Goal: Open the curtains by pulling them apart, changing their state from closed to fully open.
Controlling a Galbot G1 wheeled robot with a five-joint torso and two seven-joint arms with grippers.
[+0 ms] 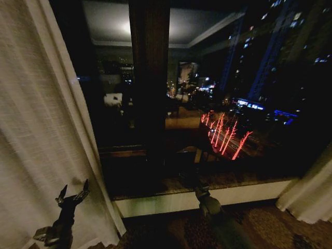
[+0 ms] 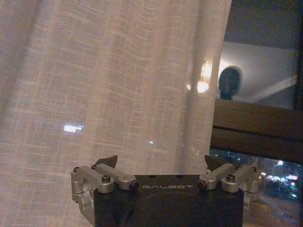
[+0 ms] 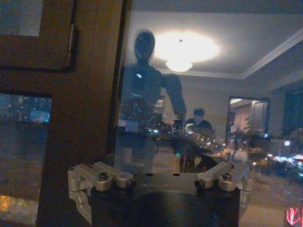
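Though the window glass (image 1: 218, 104) is bare across the middle, the job looks nearly done rather than finished. Curtains are parted: left panel (image 1: 41, 129) bunched at the robot's left side, right panel (image 1: 311, 194) gathered low at the far right edge, well apart from each other. Dark window frame post (image 1: 150, 78) stands between them, sill (image 1: 207, 199) running below.

Left pincer (image 1: 72, 196) is low, just beside the left panel's inner edge, fingers spread wide w/ nothing between them; wrist view shows sheer fabric (image 2: 109, 85) right in front, not gripped. Right pincer (image 3: 158, 177) points at the glass near the frame post, jaws also wide and empty; its arm (image 1: 218, 218) reaches up from bottom centre.

Judgement: last step, i.e. clearing the remaining overlap. Left panel covers a good part of the pane, so next move prob. calls for closing on that inner edge and dragging it further left, w/o snagging the thin cloth.
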